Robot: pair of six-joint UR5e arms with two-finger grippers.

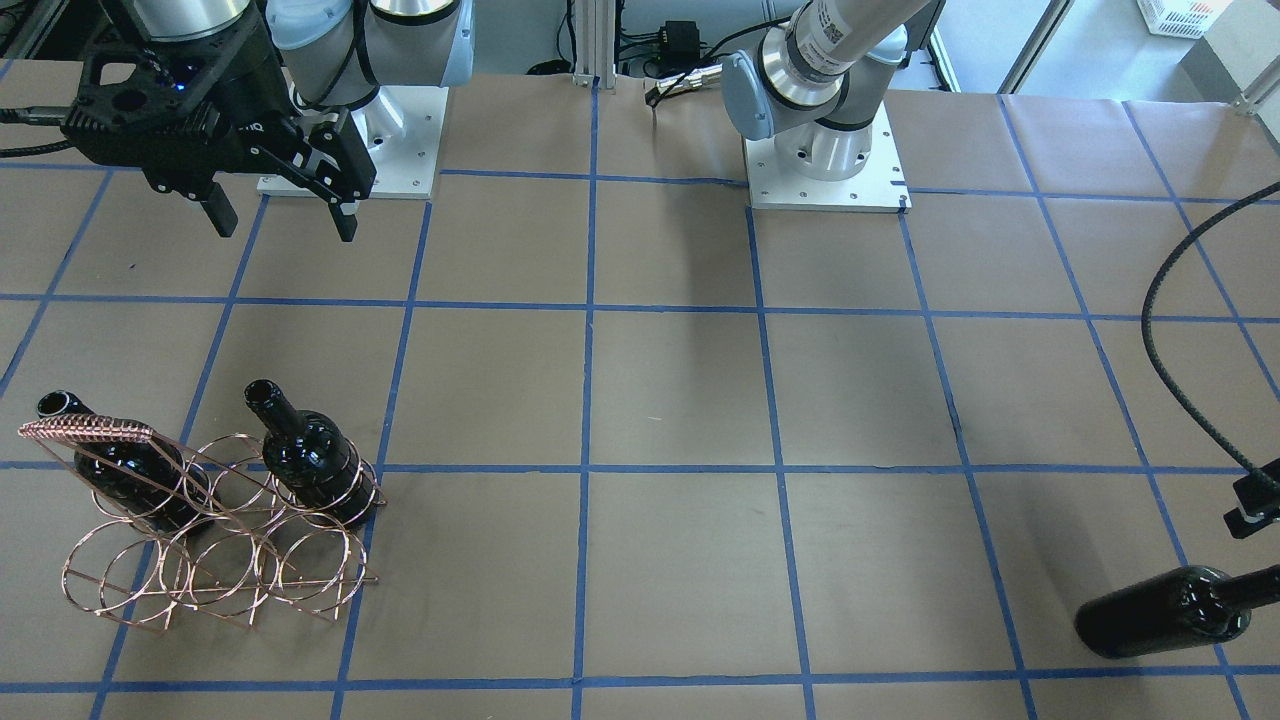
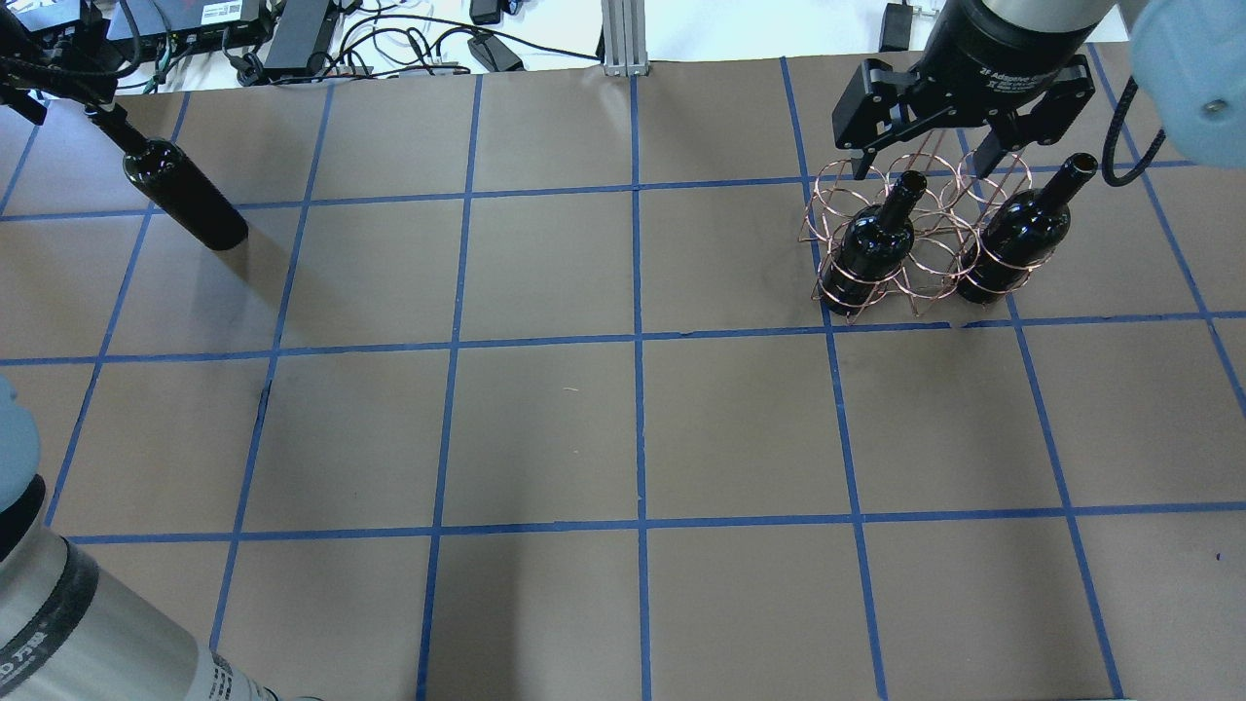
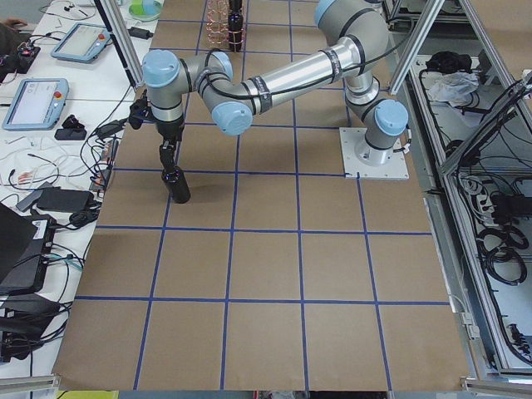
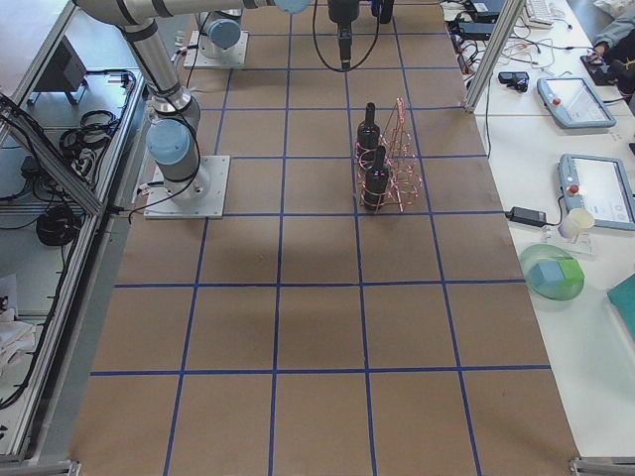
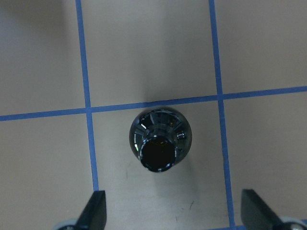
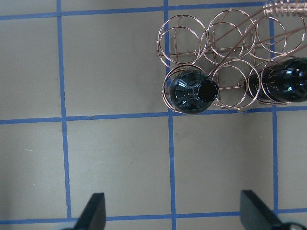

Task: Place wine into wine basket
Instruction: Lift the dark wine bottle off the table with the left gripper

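- While the right gripper [image 1: 283,228] hangs high and well clear of the wine basket [image 6: 223,72], its fingers [image 6: 94,213] are spread wide and hold nothing.
- In the right wrist view the wine basket lies off toward the upper right, so this gripper is not straight over it.
- The wine basket is a copper wire rack of round loops in two rows of three, standing on the paper-covered table [image 2: 545,428], which is marked with a blue tape grid.
- Its coil-wrapped handle [image 1: 85,432] runs along the top, between the two rows.
- Two other bottles stand upright in the wine basket, one [image 6: 192,93] in each end loop of the row nearer the robot, the second [image 6: 283,84] with one loop between them.
- The wine bottle [image 2: 185,200], glossy and near-black, stands upright on the table well apart from the wine basket, at the opposite end of the table on the robot's left.
- The left gripper [image 5: 172,203] is over the wine bottle, far from the wine basket.
- Its fingers [image 5: 96,213] are parted, and its wrist camera looks down on the bottle's open mouth.
- The parted fingers seem not to touch the glass. The overhead view cuts the gripper off at the frame's edge, so I cannot tell whether the neck reaches up between them.
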